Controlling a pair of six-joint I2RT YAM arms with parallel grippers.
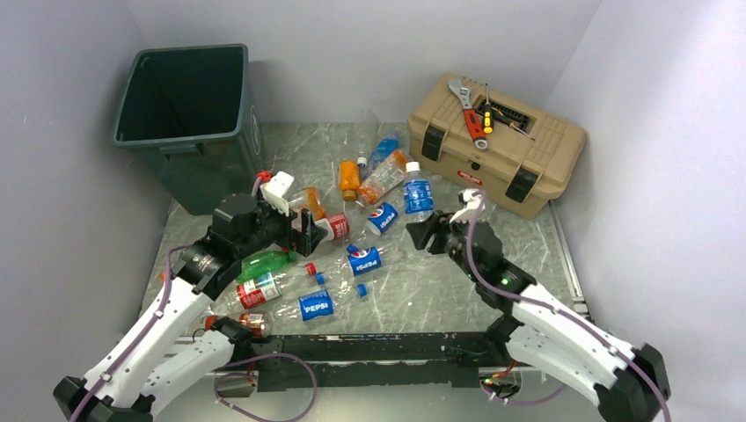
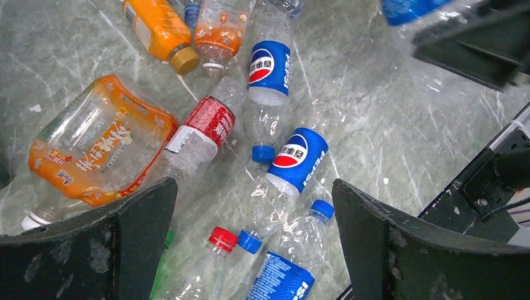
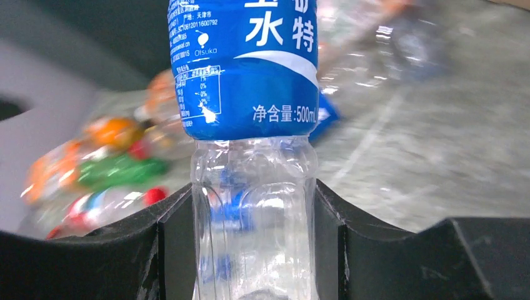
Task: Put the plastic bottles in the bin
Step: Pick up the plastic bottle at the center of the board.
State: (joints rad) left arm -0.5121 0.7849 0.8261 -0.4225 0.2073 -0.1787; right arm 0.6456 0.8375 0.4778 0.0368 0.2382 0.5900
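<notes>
Above scattered bottles (image 2: 290, 159), left gripper (image 2: 253, 190) gapes; right gripper (image 3: 253, 194) clamps a blue-labelled bottle (image 3: 247, 69).

- The bin (image 1: 207, 176) has an open top.
- The bottles (image 1: 383, 217) crowd the table's (image 1: 440, 290) middle, many touching.
- The toolbox (image 1: 493, 154) blocks the far right corner.
- Bare table shows right of the bottles, near the front.

Bright, even light from above fills the top view, sharp corner to corner; the bin (image 1: 189, 114) is dark inside; shadows on the table (image 1: 422, 286) are soft; white veins streak its marbled surface in the left wrist view; the right wrist view shows the blue-labelled bottle (image 3: 247, 87) crisp, everything behind it blurred.
</notes>
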